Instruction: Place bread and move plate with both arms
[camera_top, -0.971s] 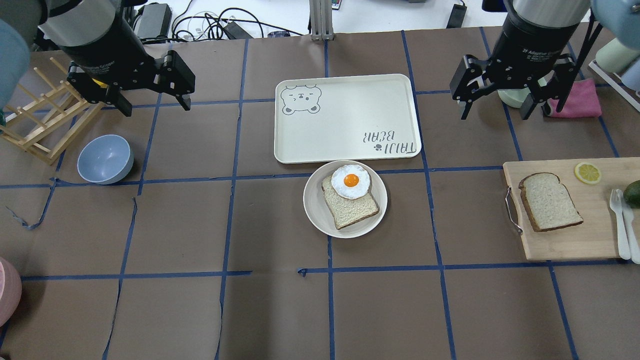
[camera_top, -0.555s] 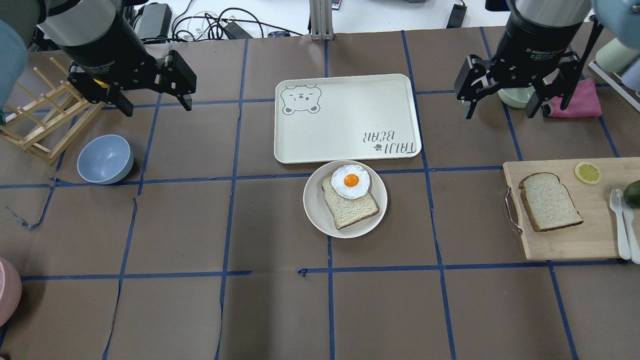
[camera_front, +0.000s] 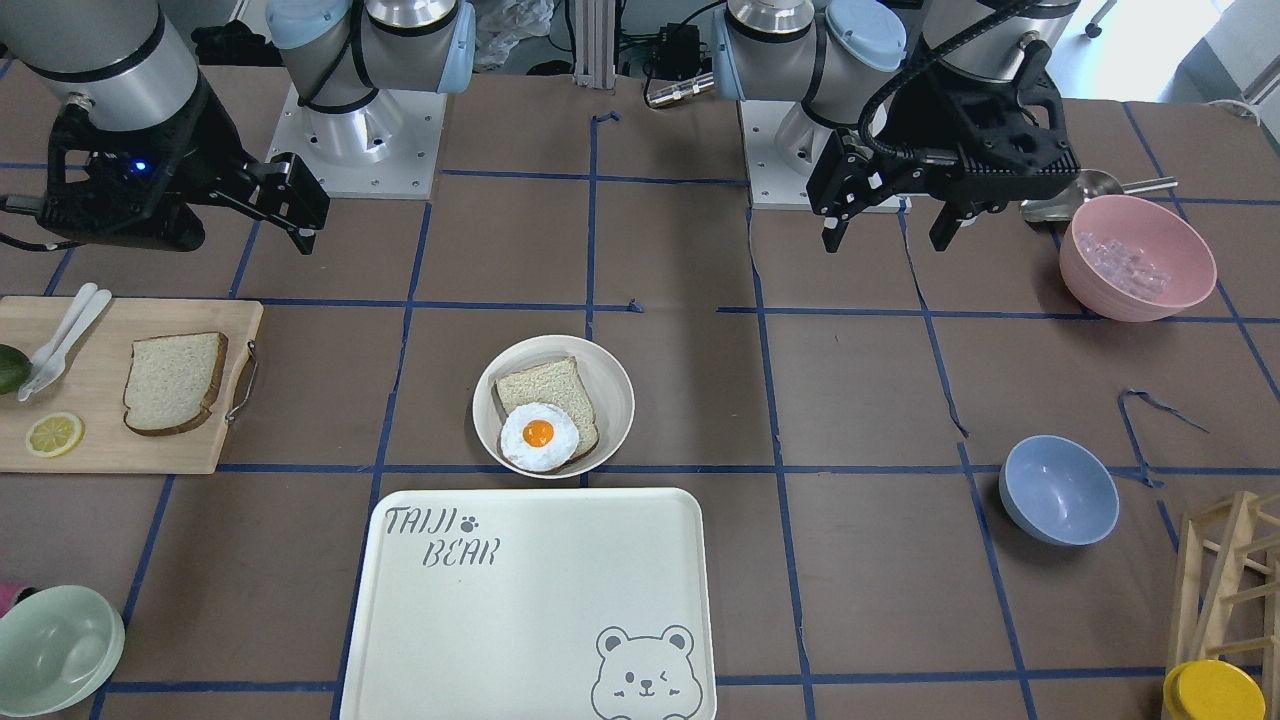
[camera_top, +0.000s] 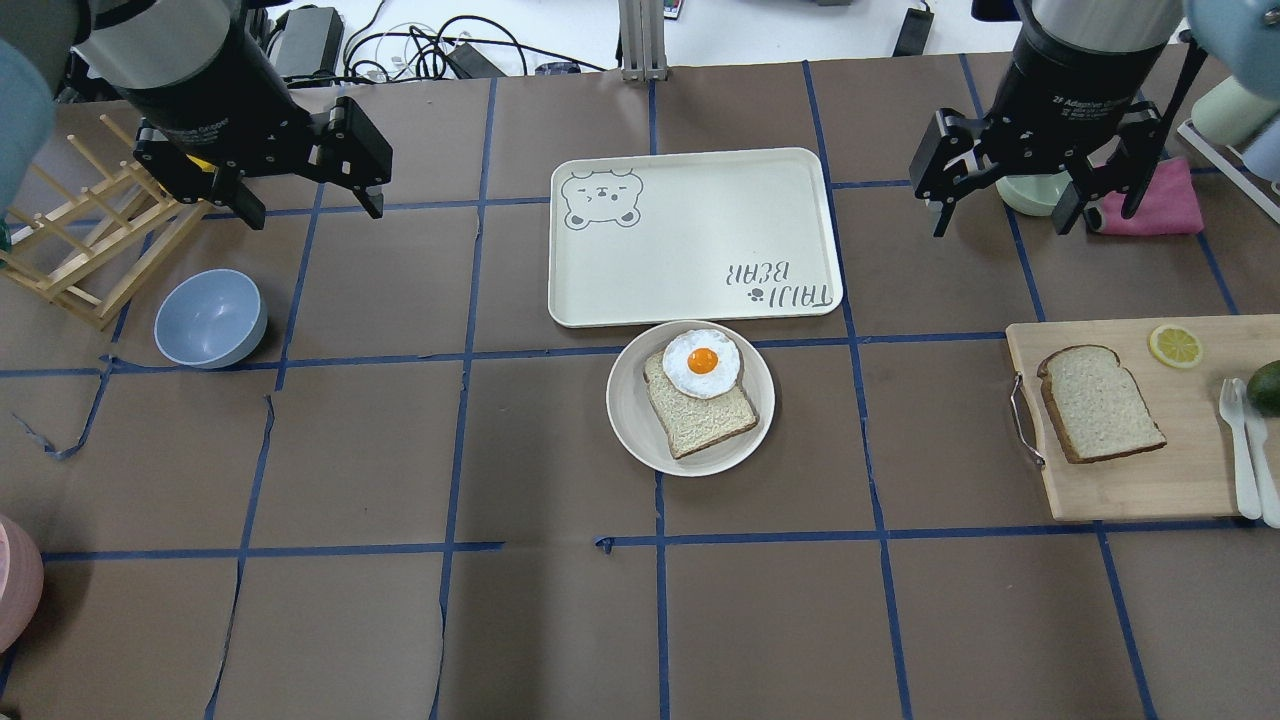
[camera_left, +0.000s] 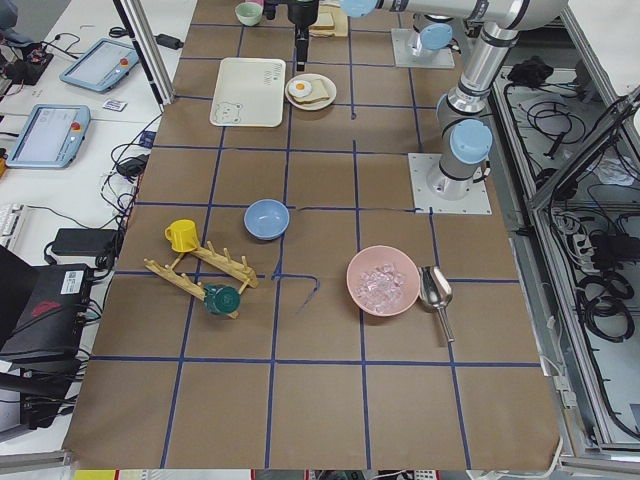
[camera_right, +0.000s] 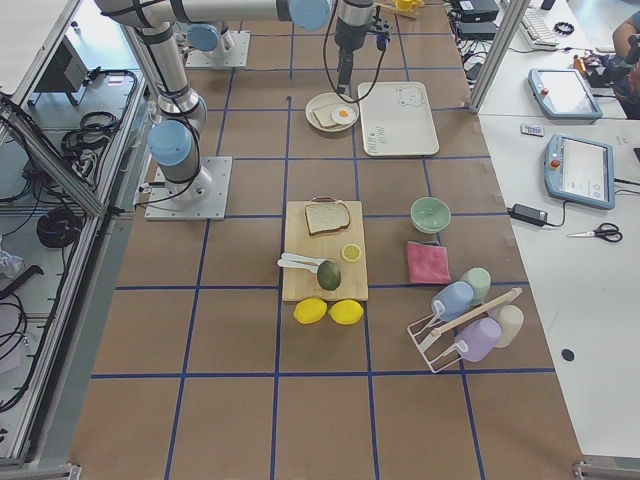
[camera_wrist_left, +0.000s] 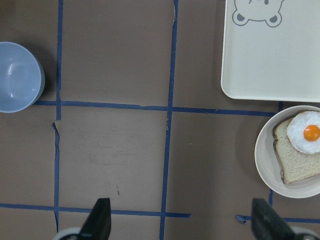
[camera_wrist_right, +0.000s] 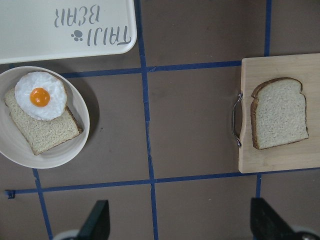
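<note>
While both hover above the table (camera_top: 400, 620), we see left gripper (camera_top: 312, 212) and right gripper (camera_top: 1003, 228) spread wide, empty; tray (camera_top: 700, 230) mid-table, cutting board (camera_top: 1180, 460) on the robot's right, plate (camera_top: 630, 420) just beside the tray; bread (camera_top: 1100, 405) flat on the board, another slice (camera_top: 710, 425) under an egg (camera_top: 702, 362) on the plate

The casing of my right gripper (camera_top: 1000, 230) reads "2F Adaptive Gripper", and the cream tray (camera_front: 540, 600) says "TAIJI BEAR".
</note>
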